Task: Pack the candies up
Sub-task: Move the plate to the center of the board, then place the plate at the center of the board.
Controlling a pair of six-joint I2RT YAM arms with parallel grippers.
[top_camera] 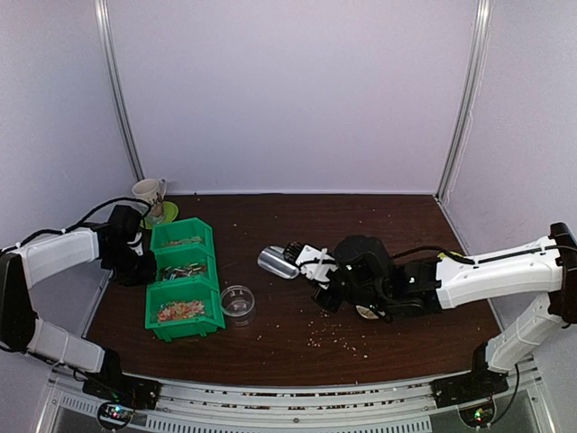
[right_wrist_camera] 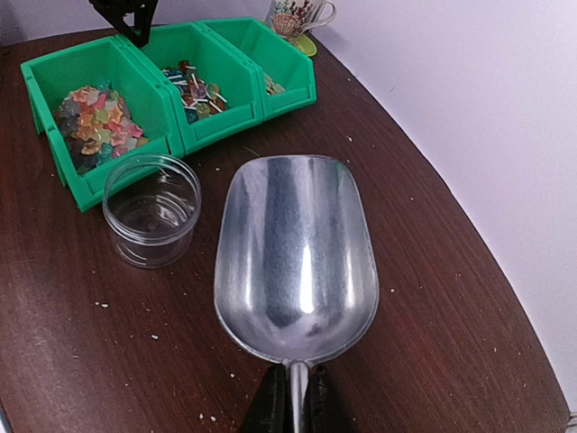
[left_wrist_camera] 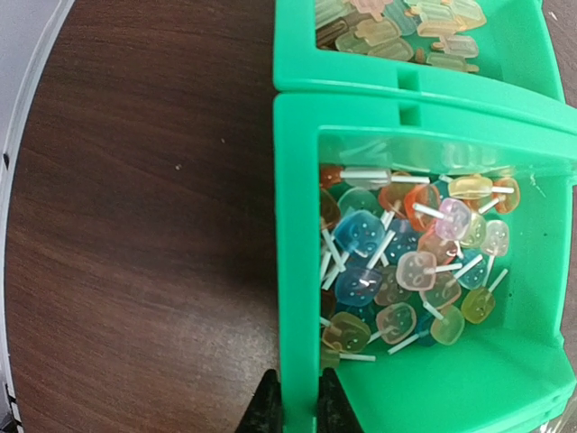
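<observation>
Left jaws tight on middle bin rim, right jaws tight on scoop handle

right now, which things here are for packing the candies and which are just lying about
For the job: candies, bins, jar, scoop.
Lying about: mug, crumbs.

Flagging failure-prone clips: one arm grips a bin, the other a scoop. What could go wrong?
1. The left jaws pinch only the middle bin's thin wall; a pull might tip it and spill its lollipops.
2. The right jaws hold the scoop by its narrow handle; loaded with candies, it could twist.
3. The empty jar stands unsteadied; the scoop may knock it over.
</observation>
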